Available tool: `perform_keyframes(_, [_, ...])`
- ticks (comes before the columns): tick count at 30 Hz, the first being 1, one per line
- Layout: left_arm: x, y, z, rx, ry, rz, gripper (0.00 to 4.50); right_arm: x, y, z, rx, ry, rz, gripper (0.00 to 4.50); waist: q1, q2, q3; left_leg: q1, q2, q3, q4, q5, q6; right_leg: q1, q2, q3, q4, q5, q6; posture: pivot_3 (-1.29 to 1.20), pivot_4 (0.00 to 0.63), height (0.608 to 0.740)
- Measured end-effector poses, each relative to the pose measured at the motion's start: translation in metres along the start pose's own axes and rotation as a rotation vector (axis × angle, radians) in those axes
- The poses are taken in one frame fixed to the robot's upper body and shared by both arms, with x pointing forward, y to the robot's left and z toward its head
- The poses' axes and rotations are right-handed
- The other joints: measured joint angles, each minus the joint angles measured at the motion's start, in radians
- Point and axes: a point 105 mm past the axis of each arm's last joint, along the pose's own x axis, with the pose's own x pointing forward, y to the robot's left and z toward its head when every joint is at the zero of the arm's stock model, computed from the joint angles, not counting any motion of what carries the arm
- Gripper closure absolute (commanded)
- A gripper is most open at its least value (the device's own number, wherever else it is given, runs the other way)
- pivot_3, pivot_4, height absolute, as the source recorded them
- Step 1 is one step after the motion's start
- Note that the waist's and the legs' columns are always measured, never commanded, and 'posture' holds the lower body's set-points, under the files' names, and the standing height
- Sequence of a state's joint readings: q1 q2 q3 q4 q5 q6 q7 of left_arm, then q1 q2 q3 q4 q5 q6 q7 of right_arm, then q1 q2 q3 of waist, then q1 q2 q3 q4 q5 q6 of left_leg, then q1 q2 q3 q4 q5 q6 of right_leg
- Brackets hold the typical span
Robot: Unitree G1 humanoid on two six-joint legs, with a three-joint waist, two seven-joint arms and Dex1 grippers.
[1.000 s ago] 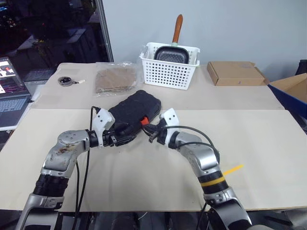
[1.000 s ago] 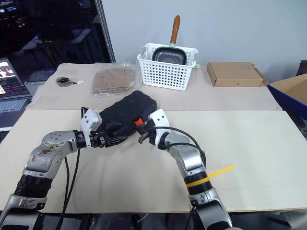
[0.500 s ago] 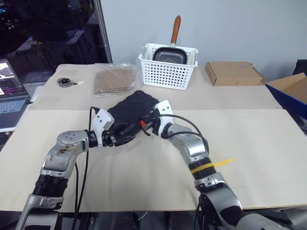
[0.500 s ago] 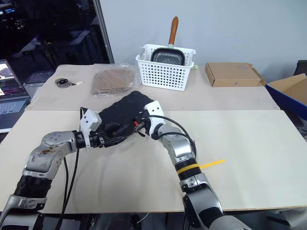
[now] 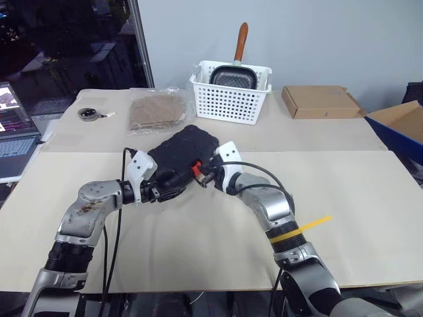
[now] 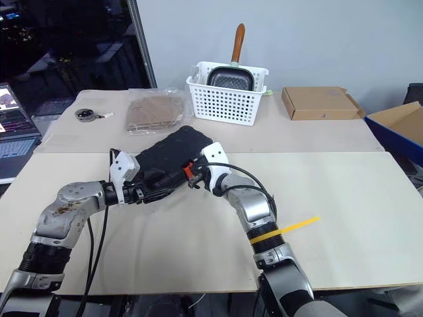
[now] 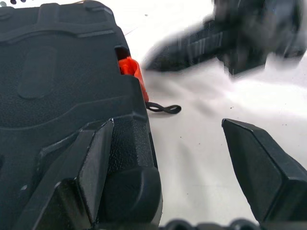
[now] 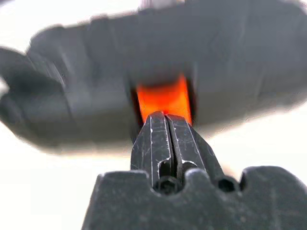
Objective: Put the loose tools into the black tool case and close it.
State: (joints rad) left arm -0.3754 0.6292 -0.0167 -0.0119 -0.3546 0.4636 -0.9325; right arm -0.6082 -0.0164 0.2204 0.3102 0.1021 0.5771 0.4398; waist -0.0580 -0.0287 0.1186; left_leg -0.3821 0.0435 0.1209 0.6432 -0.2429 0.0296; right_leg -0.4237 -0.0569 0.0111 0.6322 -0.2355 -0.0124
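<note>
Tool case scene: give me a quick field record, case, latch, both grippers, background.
case: black tool case on the table, lid down
latch: red-orange latch on the case's near edge
left gripper: left gripper open, one finger on the case's corner, the other over bare table
right gripper: right gripper shut, fingertips at the latch, holding nothing
loose tools: none seen on the table
background: white basket with a pan, cardboard box, bagged brown item, dark disc with cord
</note>
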Motion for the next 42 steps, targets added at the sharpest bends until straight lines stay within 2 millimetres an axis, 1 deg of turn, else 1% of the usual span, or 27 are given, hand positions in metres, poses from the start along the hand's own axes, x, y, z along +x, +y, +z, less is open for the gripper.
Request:
perform_keyframes(4, [0.0, -0.001, 0.001, 0.006, -0.001, -0.002, 0.63, 0.004, 0.004, 0.006, -0.001, -0.018, 0.012, 4.47, -0.002, 0.0, 0.0, -0.001, 0.0, 0.0, 0.0, 0.0, 0.0, 0.0, 0.001, 0.0, 0.0, 0.0, 0.0, 0.0, 0.15, 0.74])
perform_keyframes(6, [0.0, -0.001, 0.002, 0.01, -0.003, -0.005, 0.63, 0.004, 0.008, 0.011, 0.012, -0.066, 0.027, 4.47, -0.001, 0.0, 0.0, -0.003, 0.0, -0.001, 0.0, 0.0, 0.0, -0.001, 0.001, 0.0, -0.001, 0.0, 0.0, 0.0, 0.15, 0.74])
perform_keyframes(11, [0.0, -0.002, 0.003, 0.013, -0.005, -0.006, 0.63, -0.016, 0.014, 0.038, 0.074, -0.254, 0.106, 4.47, 0.005, 0.0, 0.0, -0.004, 0.0, -0.001, 0.0, -0.001, 0.001, -0.002, 0.001, 0.0, -0.002, 0.0, 0.001, 0.0, 0.15, 0.74])
perform_keyframes(14, [0.0, -0.002, 0.002, 0.011, -0.004, -0.001, 0.63, -0.026, 0.018, 0.056, 0.054, -0.335, 0.131, 4.47, 0.005, 0.0, 0.0, -0.003, 0.0, -0.001, 0.0, -0.001, 0.001, -0.001, 0.001, 0.0, -0.001, 0.0, 0.001, 0.0, 0.15, 0.74])
perform_keyframes(15, [0.0, -0.001, 0.002, 0.011, -0.004, 0.001, 0.63, -0.027, 0.018, 0.059, 0.048, -0.345, 0.132, 4.47, 0.005, 0.0, 0.0, -0.002, 0.0, -0.001, 0.0, -0.001, 0.001, -0.001, 0.001, 0.0, -0.001, 0.0, 0.001, 0.0, 0.15, 0.74])
perform_keyframes(17, [0.0, -0.001, 0.002, 0.011, -0.004, 0.001, 0.63, -0.026, 0.016, 0.058, 0.044, -0.338, 0.122, 4.47, 0.005, 0.0, 0.0, -0.002, 0.0, -0.001, 0.0, -0.001, 0.001, -0.001, 0.001, 0.0, -0.001, 0.0, 0.001, 0.0, 0.15, 0.74])
perform_keyframes(23, [0.0, -0.002, 0.002, 0.013, -0.005, -0.003, 0.63, -0.006, 0.001, 0.062, -0.003, -0.256, 0.032, 4.47, 0.007, 0.0, 0.0, -0.002, 0.0, 0.0, 0.0, -0.001, 0.001, -0.001, 0.002, -0.001, -0.001, 0.0, 0.001, 0.0, 0.15, 0.74])
perform_keyframes(25, [0.0, -0.002, 0.002, 0.013, -0.005, -0.004, 0.63, -0.002, -0.003, 0.059, -0.012, -0.229, 0.011, 4.47, 0.008, 0.0, 0.0, -0.003, 0.0, 0.0, 0.0, -0.001, 0.001, -0.001, 0.001, -0.001, -0.001, 0.0, 0.001, 0.0, 0.15, 0.74])
perform_keyframes(29, [0.0, -0.001, 0.001, 0.009, -0.002, 0.002, 0.63, -0.001, -0.006, 0.054, -0.039, -0.181, 0.002, 4.47, 0.006, 0.0, 0.0, -0.001, 0.0, 0.001, 0.0, -0.001, 0.001, 0.0, 0.001, 0.0, 0.0, 0.0, 0.001, 0.0, 0.15, 0.74])
perform_keyframes(37, [-0.001, -0.001, 0.0, 0.006, 0.0, 0.006, 0.63, -0.005, -0.005, 0.051, -0.093, -0.136, 0.007, 4.47, 0.006, 0.0, -0.001, 0.001, 0.0, 0.001, 0.0, -0.001, 0.001, 0.001, 0.001, 0.0, 0.0, 0.0, 0.001, 0.0, 0.15, 0.74])
perform_keyframes(40, [-0.001, -0.001, -0.001, 0.003, 0.002, 0.009, 0.63, -0.005, -0.004, 0.05, -0.14, -0.087, 0.022, 4.47, 0.006, 0.0, -0.001, 0.003, 0.0, 0.001, 0.0, -0.001, 0.001, 0.002, 0.001, 0.0, 0.0, 0.0, 0.001, 0.0, 0.15, 0.74])
perform_keyframes(42, [-0.001, 0.0, -0.001, 0.002, 0.003, 0.012, 0.63, -0.002, -0.002, 0.05, -0.137, -0.068, 0.03, 4.47, 0.005, 0.0, -0.002, 0.004, 0.0, 0.001, 0.0, -0.001, 0.001, 0.003, 0.001, 0.0, 0.0, 0.0, 0.0, 0.0, 0.15, 0.74])
